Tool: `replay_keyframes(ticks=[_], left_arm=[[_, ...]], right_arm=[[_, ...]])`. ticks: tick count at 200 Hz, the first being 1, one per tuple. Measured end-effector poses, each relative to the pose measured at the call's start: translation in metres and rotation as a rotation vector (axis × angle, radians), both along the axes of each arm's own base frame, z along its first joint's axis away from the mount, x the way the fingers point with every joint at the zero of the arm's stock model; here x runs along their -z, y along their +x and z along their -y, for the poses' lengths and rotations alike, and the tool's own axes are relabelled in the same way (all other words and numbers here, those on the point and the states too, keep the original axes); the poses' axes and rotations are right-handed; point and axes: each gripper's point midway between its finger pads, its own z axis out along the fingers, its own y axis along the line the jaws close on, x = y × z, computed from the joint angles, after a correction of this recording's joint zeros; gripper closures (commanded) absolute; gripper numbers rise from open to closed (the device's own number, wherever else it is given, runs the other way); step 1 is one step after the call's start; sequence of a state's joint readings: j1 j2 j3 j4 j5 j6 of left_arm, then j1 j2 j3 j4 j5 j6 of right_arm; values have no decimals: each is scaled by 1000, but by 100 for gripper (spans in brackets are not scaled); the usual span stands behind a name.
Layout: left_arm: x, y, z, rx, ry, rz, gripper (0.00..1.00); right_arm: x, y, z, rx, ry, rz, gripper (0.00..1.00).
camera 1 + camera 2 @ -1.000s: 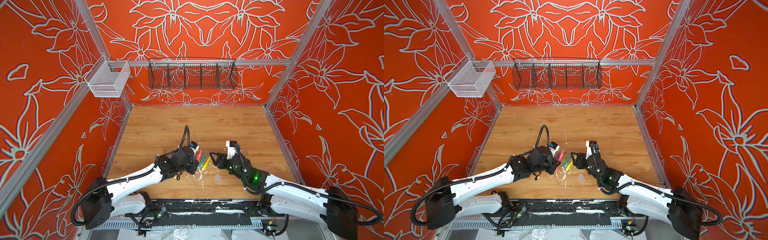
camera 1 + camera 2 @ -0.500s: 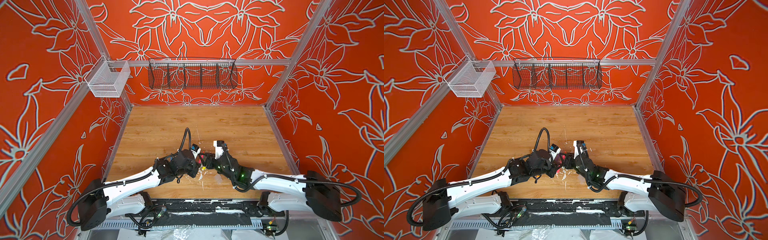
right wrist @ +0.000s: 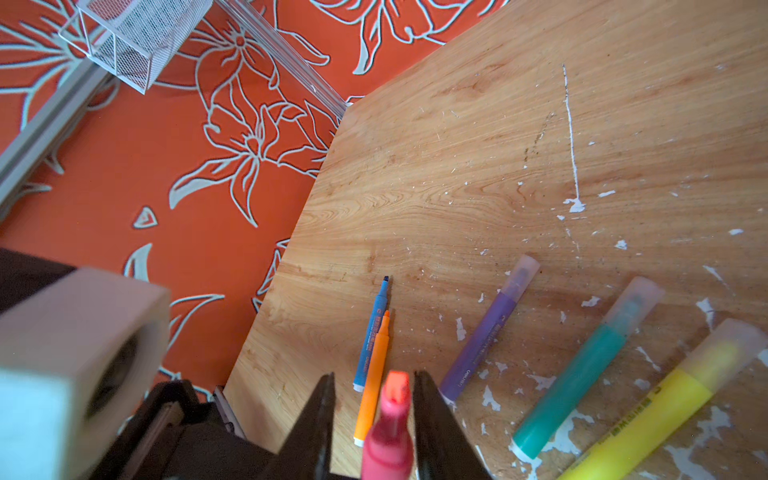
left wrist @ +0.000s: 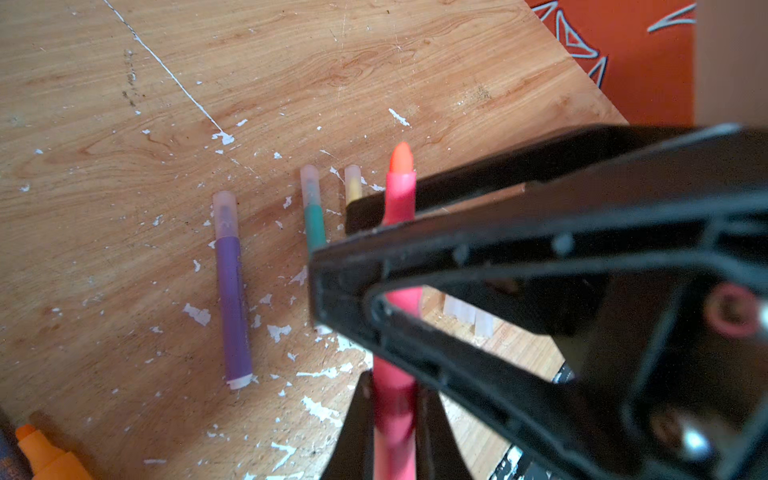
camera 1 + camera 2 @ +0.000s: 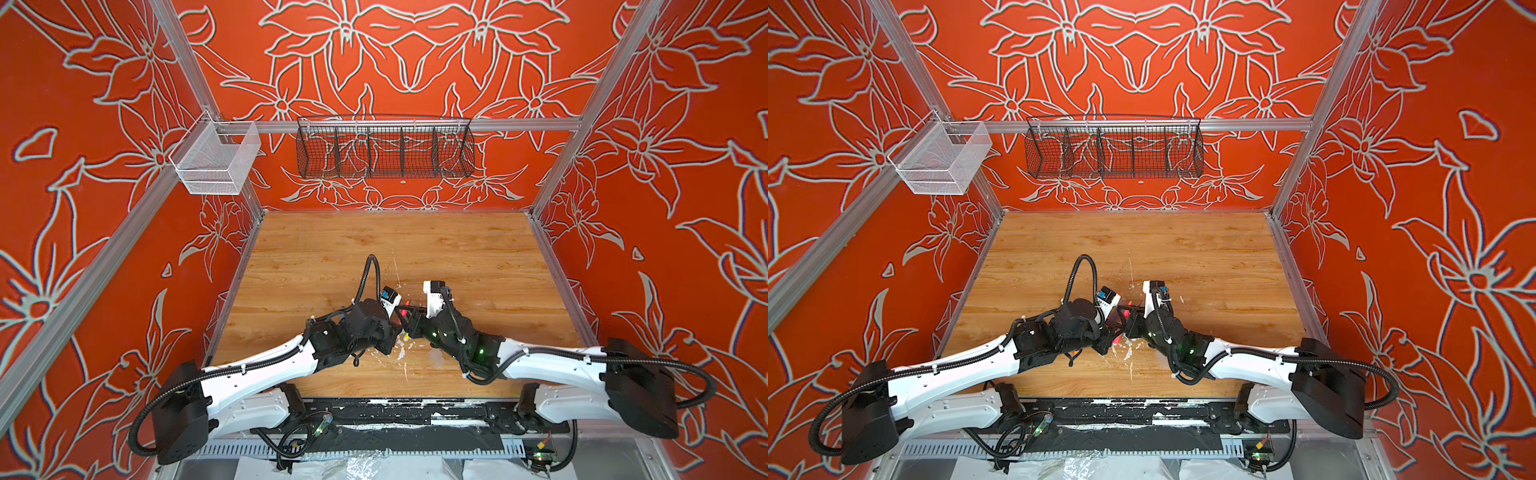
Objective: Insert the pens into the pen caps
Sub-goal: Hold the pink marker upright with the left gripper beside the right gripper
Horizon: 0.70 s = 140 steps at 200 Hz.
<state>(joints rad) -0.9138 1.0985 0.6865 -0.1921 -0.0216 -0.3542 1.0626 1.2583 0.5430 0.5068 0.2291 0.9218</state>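
Note:
My left gripper (image 4: 392, 382) is shut on the pink pen (image 4: 399, 195) and holds it above the table, bare tip outward. My right gripper (image 3: 374, 376) stands open round that tip, with a gap on one side. Both grippers meet near the table's front middle in both top views (image 5: 395, 330) (image 5: 1121, 322). The purple pen (image 3: 486, 332), green pen (image 3: 582, 374) and yellow pen (image 3: 656, 407) lie capped, each in a clear pen cap (image 3: 521, 270). The blue pen (image 3: 372, 332) and orange pen (image 3: 374, 374) lie uncapped side by side. Pale loose pen caps (image 4: 461, 311) show behind the right gripper's fingers.
White paint flecks (image 4: 197, 313) dot the wooden table (image 5: 457, 257). A black wire basket (image 5: 384, 147) hangs on the back wall and a white mesh basket (image 5: 216, 162) on the left rail. Orange walls close in three sides.
My right gripper has swung left to the pink pen in my left gripper, and its jaws have narrowed round the tip. My left arm has edged slightly leftward.

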Motion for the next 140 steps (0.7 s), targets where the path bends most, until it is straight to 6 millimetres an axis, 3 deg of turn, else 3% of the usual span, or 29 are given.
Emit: replay_keyframes(ticks=[46,70,140], left_arm=[[-2,1,3,11,-3,14,89],[-2,2,4,15,-7,18,77],[6,3,10,29,2,7,78]], right_arm=[[-2,2,3,17,0,9,91],[-3,2,4,23,2,12,93],[-12,2,4,23,35,28,94]])
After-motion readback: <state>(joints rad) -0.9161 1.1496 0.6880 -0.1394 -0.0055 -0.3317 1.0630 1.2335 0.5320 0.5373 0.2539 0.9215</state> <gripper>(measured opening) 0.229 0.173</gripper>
